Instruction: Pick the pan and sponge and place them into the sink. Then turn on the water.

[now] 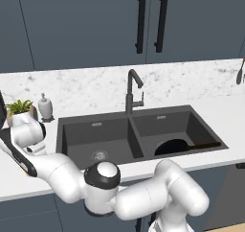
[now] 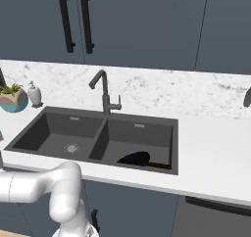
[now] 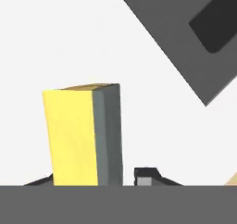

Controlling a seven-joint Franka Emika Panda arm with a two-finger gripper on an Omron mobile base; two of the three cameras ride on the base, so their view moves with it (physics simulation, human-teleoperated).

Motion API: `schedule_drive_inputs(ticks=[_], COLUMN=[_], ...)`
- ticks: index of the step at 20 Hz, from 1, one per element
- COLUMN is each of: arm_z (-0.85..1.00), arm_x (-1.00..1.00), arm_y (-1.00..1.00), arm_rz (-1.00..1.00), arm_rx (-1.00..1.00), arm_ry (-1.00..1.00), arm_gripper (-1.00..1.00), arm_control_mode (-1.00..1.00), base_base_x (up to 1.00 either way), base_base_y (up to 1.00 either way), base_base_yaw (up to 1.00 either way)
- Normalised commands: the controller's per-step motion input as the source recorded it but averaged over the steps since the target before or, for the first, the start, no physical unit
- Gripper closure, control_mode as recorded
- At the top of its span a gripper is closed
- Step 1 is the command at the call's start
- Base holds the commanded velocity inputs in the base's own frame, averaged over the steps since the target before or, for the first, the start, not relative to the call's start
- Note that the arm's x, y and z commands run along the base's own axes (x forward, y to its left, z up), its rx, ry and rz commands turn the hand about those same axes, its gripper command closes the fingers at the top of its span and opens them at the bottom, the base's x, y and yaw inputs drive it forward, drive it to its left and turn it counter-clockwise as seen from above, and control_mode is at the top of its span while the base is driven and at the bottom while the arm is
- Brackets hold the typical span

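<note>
the gripper [image 3: 95, 181] clamps the yellow-and-grey rectangular sponge [image 3: 83, 135] (black round pan [image 1: 172, 147] already sits in the dark double-basin sink [image 1: 95, 130]), so lift straight off the white desk [image 3: 69, 33].

Dark blue-grey cabinet doors [image 1: 86, 25] with two long black vertical handles [image 1: 140, 22] hang above a white marbled backsplash [image 1: 95, 85]. A white countertop [image 2: 211, 157] runs beneath, carrying a small potted plant [image 2: 13, 98] and, just beside it, a white soap dispenser [image 2: 34, 94]. Lower cabinet fronts [image 2: 132, 206] below are the same dark blue-grey.
</note>
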Motion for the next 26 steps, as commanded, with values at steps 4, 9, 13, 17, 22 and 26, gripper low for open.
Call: schedule_drive_inputs(ticks=[4,9,13,17,22,26], arm_z=[0.00,0.02,0.05,0.12,0.43,0.59], arm_x=[-0.03,0.00,0.01,0.01,0.00,0.00], arm_y=[-0.14,-0.32,-0.37,-0.42,-0.50,-0.40], arm_rz=[0.07,0.12,0.13,0.18,0.20,0.21], arm_rx=[0.03,0.01,0.00,0.03,0.08,0.11], arm_ry=[-0.13,-0.17,-0.15,-0.10,-0.03,0.00], arm_gripper=[1.00,1.00,1.00,1.00,1.00,1.00], arm_control_mode=[-1.00,-1.00,-1.00,-1.00,-1.00,-1.00], base_base_x=[0.00,0.00,0.00,0.00,0.00,0.00], base_base_y=[0.00,0.00,0.00,0.00,0.00,0.00], base_base_yaw=[0.00,0.00,0.00,0.00,0.00,0.00])
